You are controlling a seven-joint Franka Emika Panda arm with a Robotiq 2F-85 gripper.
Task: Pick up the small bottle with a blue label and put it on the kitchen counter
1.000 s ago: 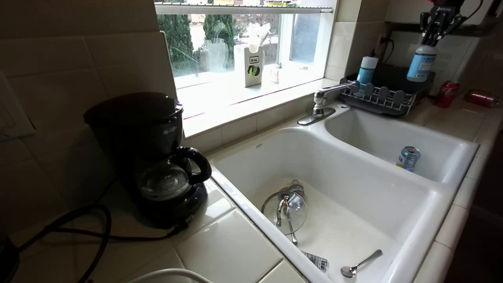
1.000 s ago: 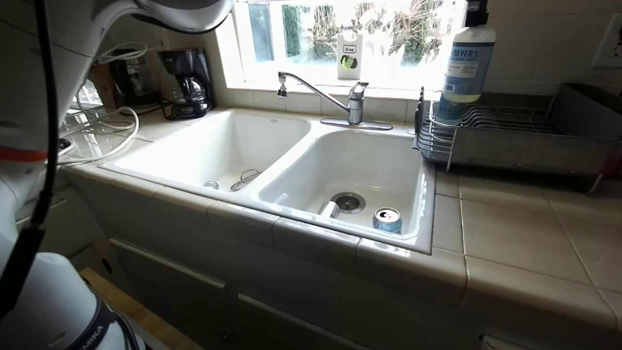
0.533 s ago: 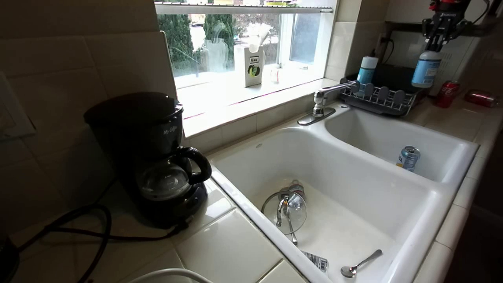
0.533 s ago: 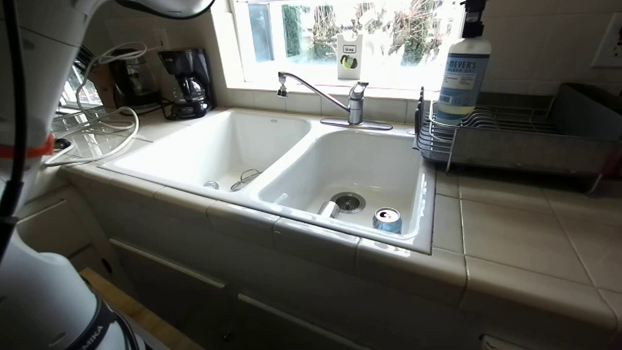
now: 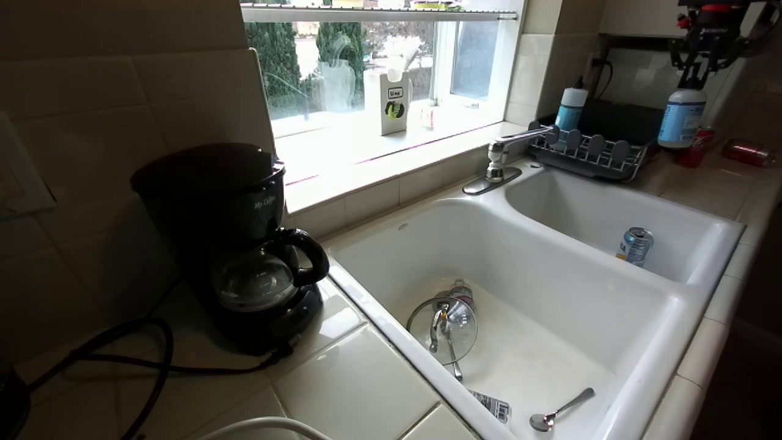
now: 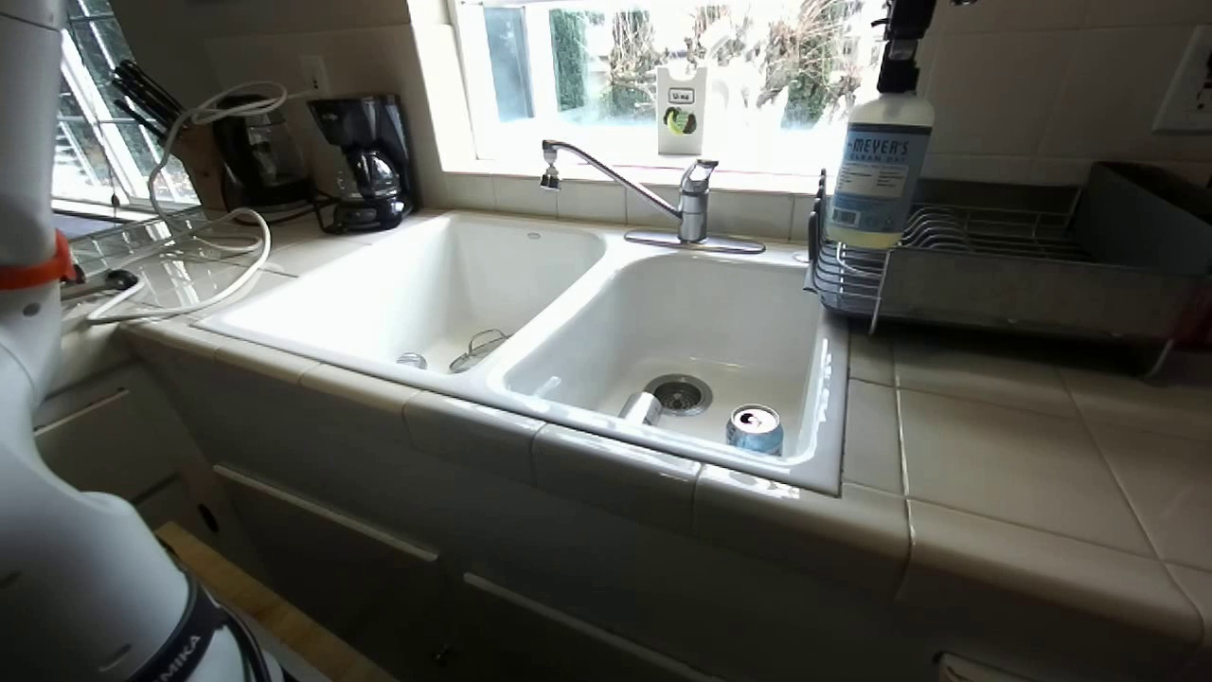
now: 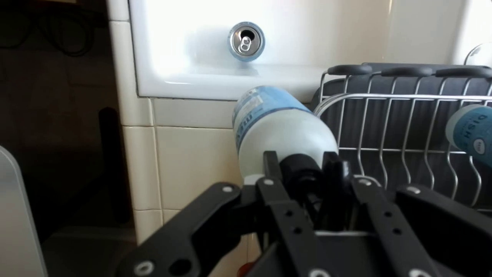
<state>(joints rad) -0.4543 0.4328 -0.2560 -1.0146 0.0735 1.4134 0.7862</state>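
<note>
The bottle with a blue label (image 5: pixel 681 122) hangs upright in the air, also seen in an exterior view (image 6: pixel 876 185) and the wrist view (image 7: pixel 265 102). It has a whitish body and a black pump top. My gripper (image 7: pixel 301 161) is shut on that black top, one finger on each side; it also shows in an exterior view (image 5: pixel 692 84). The pale tiled kitchen counter (image 6: pixel 1023 445) lies lower, right of the sink. In the wrist view the bottle is seen against the counter (image 7: pixel 192 165), between the sink edge and the dish rack. The pump's upper part is hidden by the fingers.
The dish rack (image 6: pixel 1032 284) stands on the counter beside the bottle, with another blue bottle (image 7: pixel 476 130) in it. A red can (image 5: pixel 693 156) stands behind and another (image 5: pixel 748 153) lies down. The white sink (image 6: pixel 663 294) holds a can (image 6: pixel 755 434). The faucet (image 6: pixel 694 204) stands behind.
My gripper and the held bottle have moved lower and away from the window, rightward in one exterior view and leftward in another. The bottle stays gripped and upright.
</note>
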